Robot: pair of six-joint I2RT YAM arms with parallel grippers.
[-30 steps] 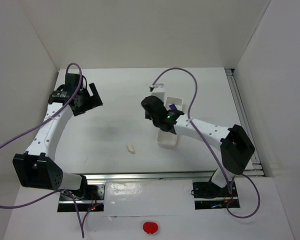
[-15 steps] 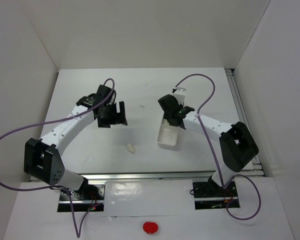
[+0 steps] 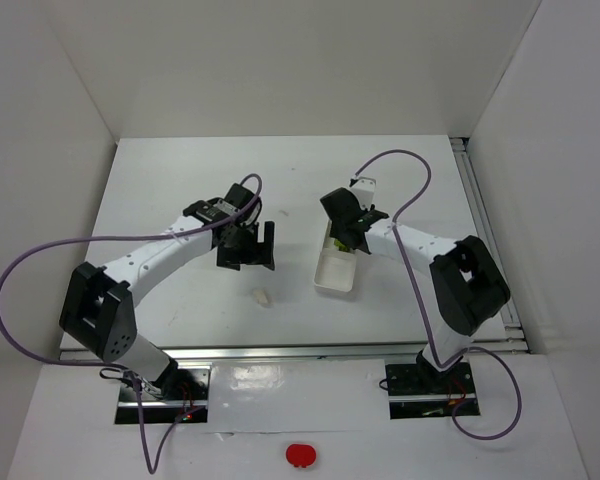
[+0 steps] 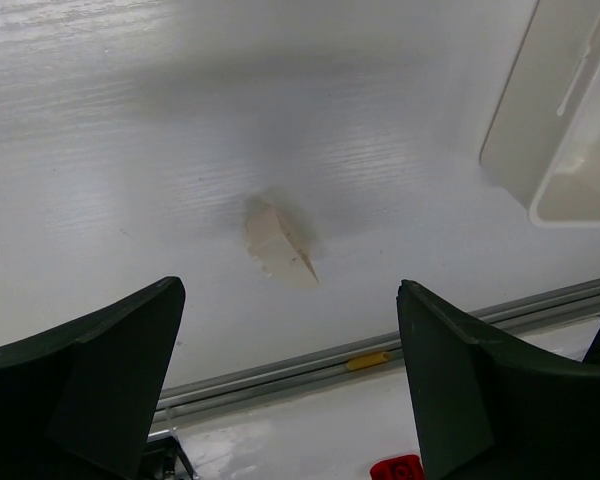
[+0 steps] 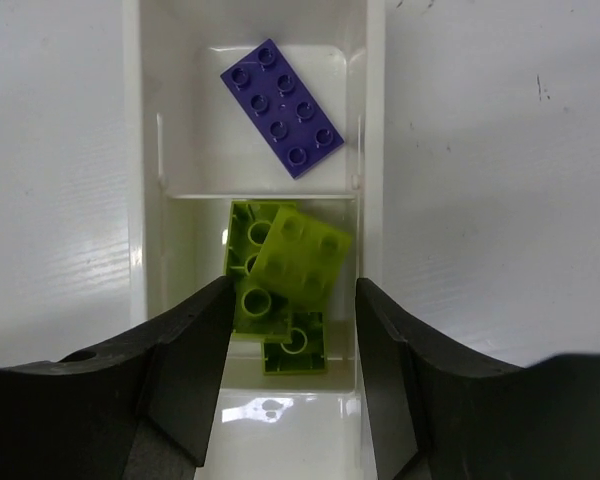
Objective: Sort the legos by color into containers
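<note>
The off-white lego (image 3: 263, 296) lies on the table left of the white tray (image 3: 332, 277). In the left wrist view the lego (image 4: 278, 245) sits ahead of my left gripper (image 4: 290, 292), whose jaws stand wide apart and empty. My left gripper (image 3: 248, 254) hovers just behind the lego. My right gripper (image 3: 346, 234) is open and empty over the tray's middle (image 5: 373, 150). Its view shows the dark purple lego (image 5: 283, 107) in the far compartment. Three lime-green legos (image 5: 290, 265) are piled in the compartment between the jaws.
A metal rail (image 4: 380, 358) runs along the near table edge, with a red button (image 3: 300, 455) beyond it. White walls enclose the table on the left, back and right. Purple cables loop above both arms.
My left arm has swung from the back left to the table's middle, over the off-white lego. My right gripper has shifted a little to the right.
</note>
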